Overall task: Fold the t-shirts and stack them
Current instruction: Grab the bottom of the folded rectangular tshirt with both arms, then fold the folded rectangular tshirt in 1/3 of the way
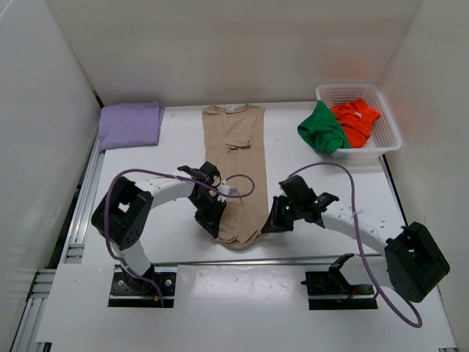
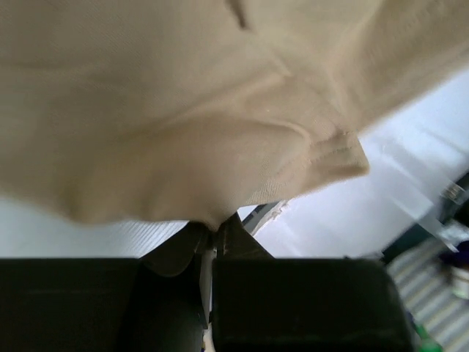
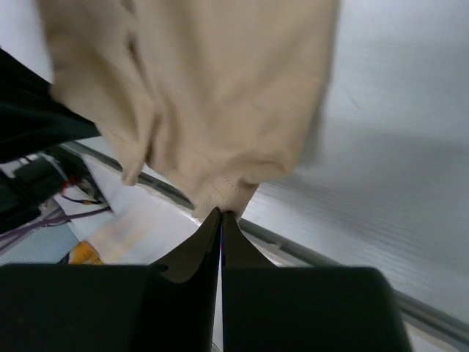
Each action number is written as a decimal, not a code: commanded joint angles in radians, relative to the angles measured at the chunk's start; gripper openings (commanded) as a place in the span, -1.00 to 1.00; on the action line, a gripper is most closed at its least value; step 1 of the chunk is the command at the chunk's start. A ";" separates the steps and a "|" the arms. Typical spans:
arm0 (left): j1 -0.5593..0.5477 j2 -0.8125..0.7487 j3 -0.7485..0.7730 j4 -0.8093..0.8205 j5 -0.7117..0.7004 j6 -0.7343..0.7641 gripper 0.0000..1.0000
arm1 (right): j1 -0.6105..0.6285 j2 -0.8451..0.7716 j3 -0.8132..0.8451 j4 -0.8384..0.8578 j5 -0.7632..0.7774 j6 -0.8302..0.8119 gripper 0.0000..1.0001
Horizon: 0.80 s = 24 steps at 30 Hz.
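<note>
Tan t-shirt (image 1: 238,147) hem edge disappears inside left gripper (image 2: 215,230).

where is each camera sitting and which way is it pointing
Top camera: above and behind the bases, looking down on the table; the left arm and right arm show whole.
Left wrist: on the left arm, looking along the left tool, shut on the tan shirt.
Right wrist: on the right arm, looking along the right tool, shut on the same shirt's hem.
Shared: all three show the tan shirt; only the top view shows the basket.
</note>
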 commanded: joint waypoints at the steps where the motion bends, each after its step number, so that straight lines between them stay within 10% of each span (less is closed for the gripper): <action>1: -0.003 -0.107 0.105 -0.068 -0.091 0.015 -0.78 | -0.057 0.012 0.171 -0.083 0.024 -0.091 -1.00; 12: 0.204 0.060 0.564 -0.138 -0.305 0.015 -0.78 | -0.256 0.436 0.718 -0.166 0.004 -0.271 -1.00; 24: 0.309 0.414 0.898 -0.138 -0.227 0.015 -0.78 | -0.330 0.826 1.132 -0.229 -0.017 -0.260 -1.00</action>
